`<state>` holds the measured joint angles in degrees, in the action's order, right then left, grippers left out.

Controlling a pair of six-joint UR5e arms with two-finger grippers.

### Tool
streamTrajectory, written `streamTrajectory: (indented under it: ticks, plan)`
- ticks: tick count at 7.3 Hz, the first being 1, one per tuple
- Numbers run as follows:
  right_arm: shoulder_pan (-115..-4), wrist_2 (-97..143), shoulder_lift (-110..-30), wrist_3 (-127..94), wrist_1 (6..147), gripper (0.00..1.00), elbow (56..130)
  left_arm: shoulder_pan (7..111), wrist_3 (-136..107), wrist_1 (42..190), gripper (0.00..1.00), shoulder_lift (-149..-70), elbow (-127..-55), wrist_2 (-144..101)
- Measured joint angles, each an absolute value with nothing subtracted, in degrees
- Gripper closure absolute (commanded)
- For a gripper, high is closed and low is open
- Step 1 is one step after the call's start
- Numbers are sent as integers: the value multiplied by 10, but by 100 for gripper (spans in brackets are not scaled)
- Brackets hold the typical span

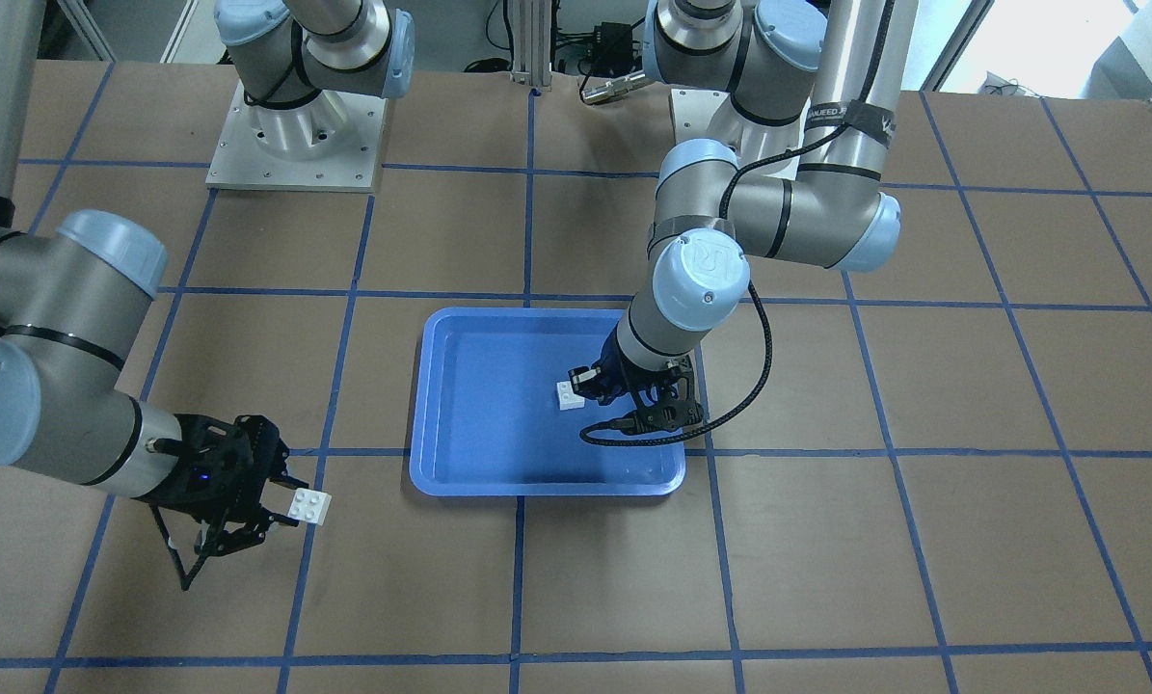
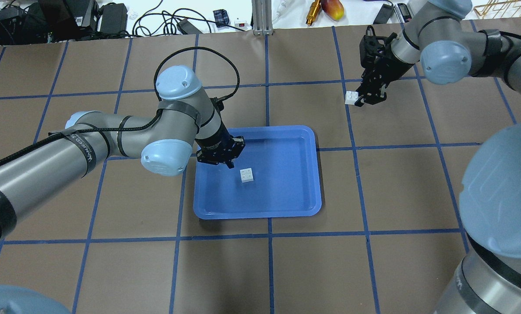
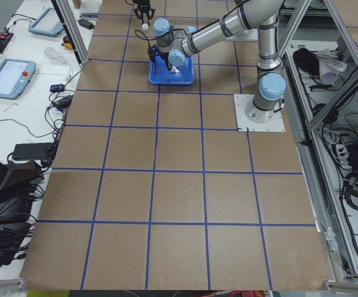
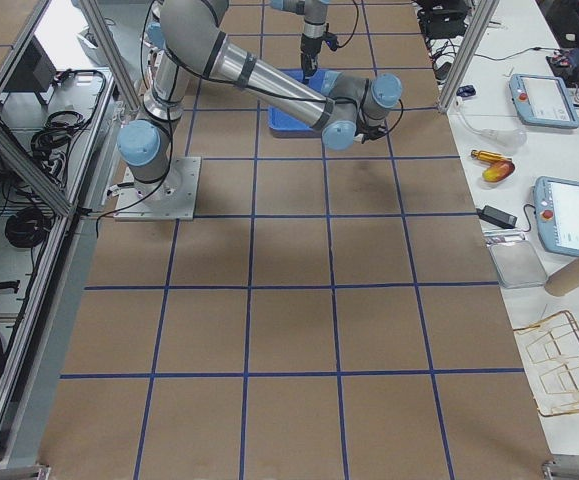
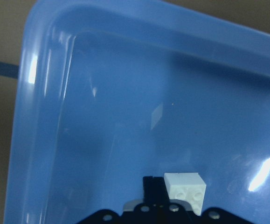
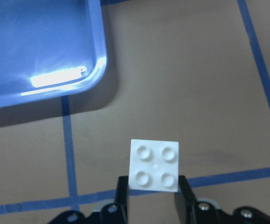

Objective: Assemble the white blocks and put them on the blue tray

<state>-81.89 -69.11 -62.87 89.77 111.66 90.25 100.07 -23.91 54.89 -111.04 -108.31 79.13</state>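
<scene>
The blue tray [image 2: 260, 213] lies mid-table. One white block [image 2: 246, 175] sits studs-up on its floor. My left gripper [image 2: 230, 165] is tilted low over the tray, fingers shut and empty, tips just beside that block. In the left wrist view the block [image 5: 186, 190] lies right next to the closed fingers [image 5: 154, 189]. My right gripper [image 2: 365, 98] is shut on the second white block [image 2: 352, 98], held a little above the table outside the tray. The right wrist view shows this block [image 6: 154, 165] studs-up between both fingers, with the tray's corner [image 6: 95, 70] beyond it.
The table is brown with a blue tape grid. The arms' base plates [image 1: 296, 135] stand on the robot's side. Cables, power bricks and a fruit [image 2: 335, 8] lie past the far edge. The left arm's cable [image 1: 730, 405] loops over the tray's edge.
</scene>
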Motion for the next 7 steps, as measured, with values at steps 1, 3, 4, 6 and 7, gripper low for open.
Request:
streamTrajectory:
  ticks: [1,3,4,6,7]
  plan:
    - [-833,-689,-655,877,1121,100,934,1001,-236,549,100,-1110,-1085,788]
    - [-869,-688,-704,841,1178,100,1009,1000,-236,550,100,-1110,-1089,773]
    - [-894,-690,-719,813,1231,100,1047,1000,-234,548,100,-1110,-1094,768]
    - [-932,-689,-730,781,1348,100,1114,990,-220,547,100,-1107,-1099,765]
    - [-949,-689,-731,776,1381,100,1135,986,-216,546,100,-1105,-1105,765]
